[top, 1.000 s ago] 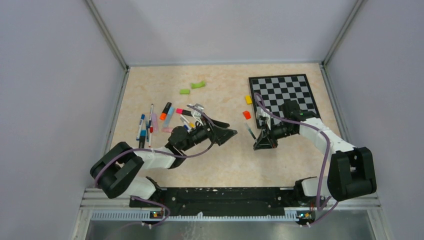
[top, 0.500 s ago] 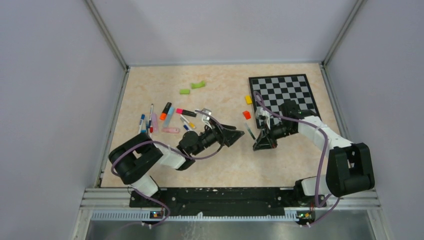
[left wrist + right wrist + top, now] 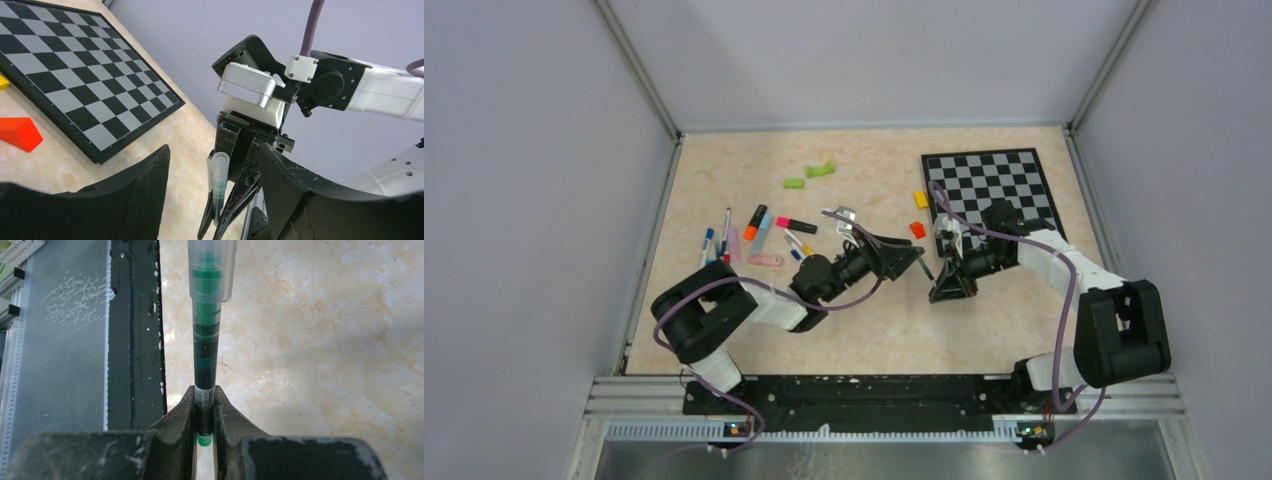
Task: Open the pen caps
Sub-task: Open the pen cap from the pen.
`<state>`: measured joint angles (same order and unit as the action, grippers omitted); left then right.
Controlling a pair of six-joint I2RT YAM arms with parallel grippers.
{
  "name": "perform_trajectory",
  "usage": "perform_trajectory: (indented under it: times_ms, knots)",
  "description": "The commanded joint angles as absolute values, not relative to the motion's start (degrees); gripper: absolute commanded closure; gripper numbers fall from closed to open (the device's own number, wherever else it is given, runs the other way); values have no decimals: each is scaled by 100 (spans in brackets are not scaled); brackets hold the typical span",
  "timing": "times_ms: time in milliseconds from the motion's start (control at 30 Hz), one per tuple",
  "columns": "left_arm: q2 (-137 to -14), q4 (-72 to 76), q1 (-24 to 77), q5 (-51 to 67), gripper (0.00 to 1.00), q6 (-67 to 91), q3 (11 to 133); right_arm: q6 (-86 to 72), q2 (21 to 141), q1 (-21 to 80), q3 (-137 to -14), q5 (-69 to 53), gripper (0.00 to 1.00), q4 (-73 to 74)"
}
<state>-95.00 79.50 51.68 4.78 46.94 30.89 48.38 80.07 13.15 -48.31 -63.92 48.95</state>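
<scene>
- Pens (image 3: pixel 799 226) lie loose on a beige table (image 3: pixel 724 170), scattered behind the left claw (image 3: pixel 912 258) and off to its left; several wear orange, pink or blue caps.
- Chessboard (image 3: pixel 999 185) lies flat just beyond the right claw (image 3: pixel 205 410), on its far side.
- Left claw is partly open and holds nothing. Its jaws stand on either side of the capped end of the held pen, and the left wrist view shows a gap on each side.
- Right claw is closed tight on the tail end of one thin pen (image 3: pixel 206 340), which sticks straight out from its fingertips toward the left claw, clear of the table.
- Green pieces (image 3: pixel 822 169), two of them, lie well beyond the left claw, apart from it.
- Orange block (image 3: pixel 917 229) sits near the left claw's tip, on the far side; the yellow block (image 3: pixel 921 199) lies farther on, just beside the chessboard's edge.
- Cap (image 3: pixel 212 265), clear plastic, sits on the held pen's far end, between the left claw's jaws; green ink shows through the barrel below it.
</scene>
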Motion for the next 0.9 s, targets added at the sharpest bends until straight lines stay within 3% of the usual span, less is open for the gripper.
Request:
perform_trajectory:
  times_ms: [0, 233, 633, 700, 867]
  knots:
    - [-9613, 7924, 5253, 341, 33, 4776, 3354, 4959, 8051, 1400, -5109, -6623, 100, 4851]
    - [-9685, 7921, 5315, 360, 52, 4852, 3442, 4889, 8124, 1419, -5124, -6605, 100, 4821]
    - [-9785, 7951, 5378, 570, 100, 4931, 3518, 4714, 8156, 1420, -5131, -6559, 100, 4712]
    - [-9763, 7956, 5379, 568, 100, 4923, 3522, 4660, 8149, 1421, -5139, -6558, 99, 4684]
    - [-9688, 7803, 5379, 430, 100, 4948, 3549, 4562, 8100, 1424, -5176, -6681, 61, 4680]
